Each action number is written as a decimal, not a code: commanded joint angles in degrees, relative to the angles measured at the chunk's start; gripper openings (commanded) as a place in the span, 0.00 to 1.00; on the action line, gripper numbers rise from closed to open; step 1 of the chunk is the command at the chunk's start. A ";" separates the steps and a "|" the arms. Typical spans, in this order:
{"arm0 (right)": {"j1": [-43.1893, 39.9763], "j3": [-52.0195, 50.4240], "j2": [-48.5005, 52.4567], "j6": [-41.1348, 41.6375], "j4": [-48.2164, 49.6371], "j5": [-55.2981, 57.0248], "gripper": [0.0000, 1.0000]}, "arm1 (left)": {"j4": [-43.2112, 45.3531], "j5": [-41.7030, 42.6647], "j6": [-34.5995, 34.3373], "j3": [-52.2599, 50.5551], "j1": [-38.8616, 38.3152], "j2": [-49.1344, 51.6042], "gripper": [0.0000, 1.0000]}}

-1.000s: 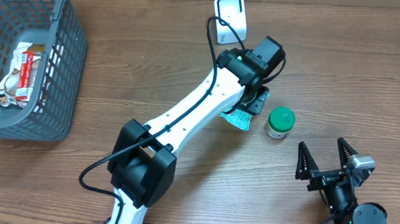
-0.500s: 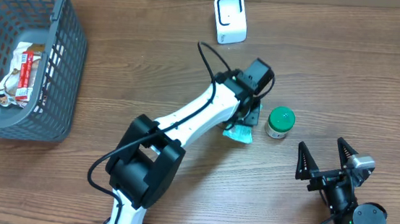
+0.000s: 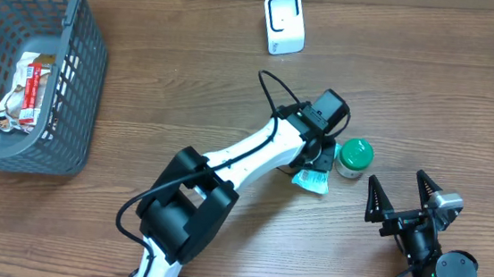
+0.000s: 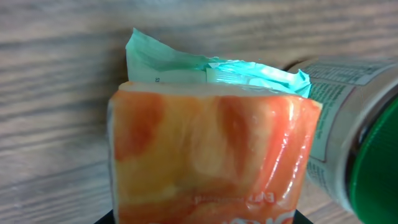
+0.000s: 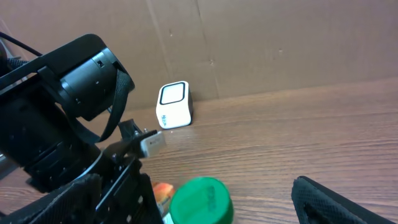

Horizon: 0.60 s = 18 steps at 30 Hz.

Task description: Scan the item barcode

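An orange snack packet (image 4: 211,155) with a teal sealed end fills the left wrist view, and my left gripper (image 3: 318,161) is shut on it low over the table. From overhead only the packet's teal end (image 3: 313,180) shows below the gripper. A green-lidded jar (image 3: 354,157) stands right beside it, touching or nearly so; the jar's label (image 4: 339,137) crowds the packet's right side. The white barcode scanner (image 3: 284,22) stands at the back of the table, far from the packet. My right gripper (image 3: 399,192) rests open at the front right, holding nothing.
A grey plastic basket (image 3: 82,70) at the far left holds snack packs (image 3: 29,91). In the right wrist view the scanner (image 5: 173,104) stands against a cardboard wall, with the left arm (image 5: 68,118) and the jar's lid (image 5: 200,200) in front.
My left gripper has carried the packet a short way toward the front right, still beside the jar, which shifted slightly right. The right arm has not moved.
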 commanded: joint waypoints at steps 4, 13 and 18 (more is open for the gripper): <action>-0.17 -0.59 -0.50 -0.02 0.31 0.09 1.00 | -0.74 -3.54 -2.69 -0.22 -0.74 -1.90 0.34; -0.15 -0.59 -0.50 -0.02 0.31 0.11 1.00 | 0.00 -5.66 -5.66 -0.57 -1.75 -1.86 0.64; -0.17 -0.59 -0.50 -0.02 0.31 0.09 1.00 | 0.00 -5.75 -5.44 -0.70 -1.92 -1.86 0.77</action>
